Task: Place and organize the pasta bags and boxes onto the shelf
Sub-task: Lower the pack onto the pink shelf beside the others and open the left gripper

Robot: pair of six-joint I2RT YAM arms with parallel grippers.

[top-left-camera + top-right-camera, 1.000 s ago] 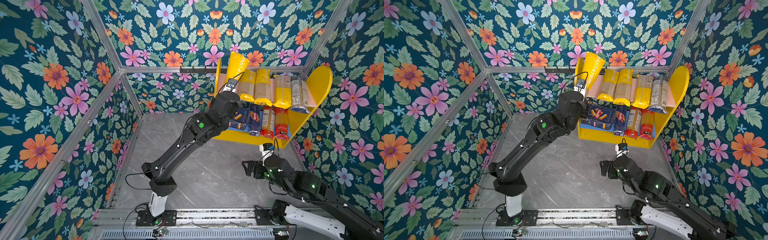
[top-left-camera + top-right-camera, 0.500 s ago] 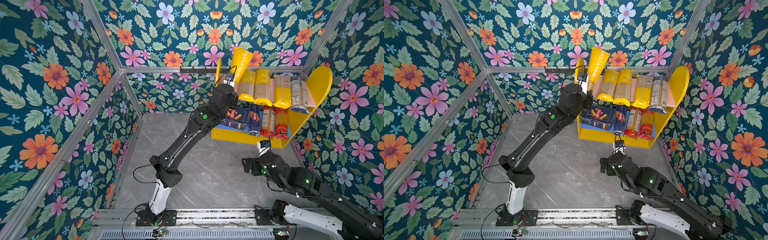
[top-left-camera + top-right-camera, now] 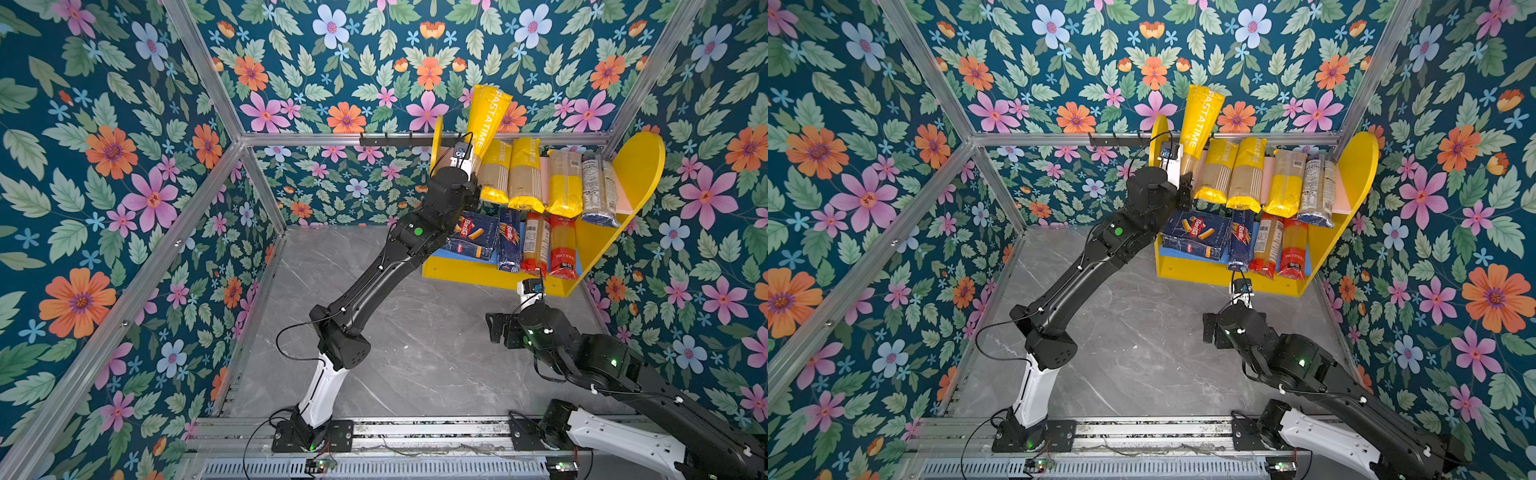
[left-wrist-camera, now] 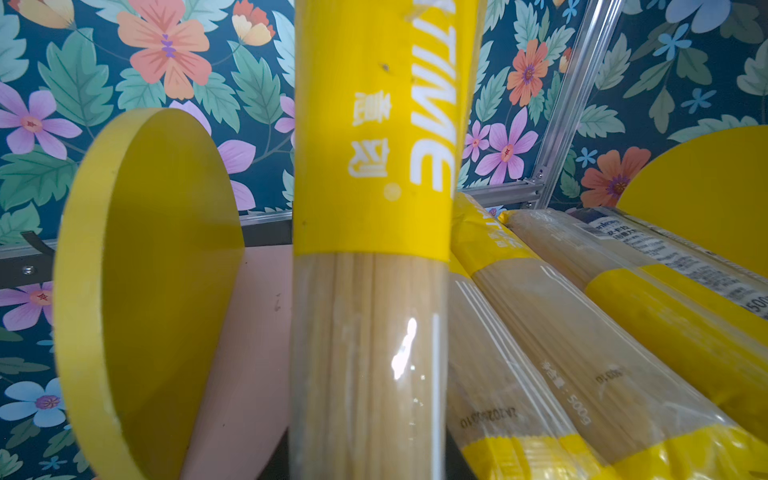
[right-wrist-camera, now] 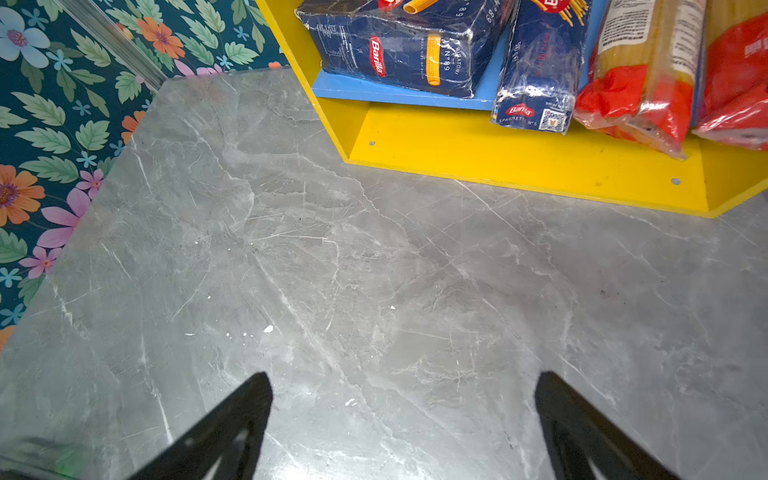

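My left gripper [image 4: 368,465] is shut on a yellow-ended spaghetti bag [image 4: 370,208]; it holds the bag steeply tilted, its top end high, over the left end of the shelf's pink upper board [image 4: 249,332]. In both top views this bag [image 3: 484,120] [image 3: 1198,124] rises above the shelf [image 3: 636,166]. Several other bags [image 3: 525,174] lie side by side on the upper board. On the blue lower board [image 5: 374,89] lie the wide pasta box [image 3: 473,235], the narrow box [image 3: 509,241] and two red-ended bags [image 3: 548,245]. My right gripper [image 5: 403,386] hangs open above the bare table.
The grey marble table [image 3: 415,332] lies in front of the shelf. Floral walls with aluminium frame bars [image 3: 415,139] close in the back and sides. The shelf's left side panel [image 4: 137,291] stands right beside the held bag.
My left arm has stretched farther toward the shelf, carrying the bag a little right and more upright. The right arm has shifted slightly, its gripper still open.
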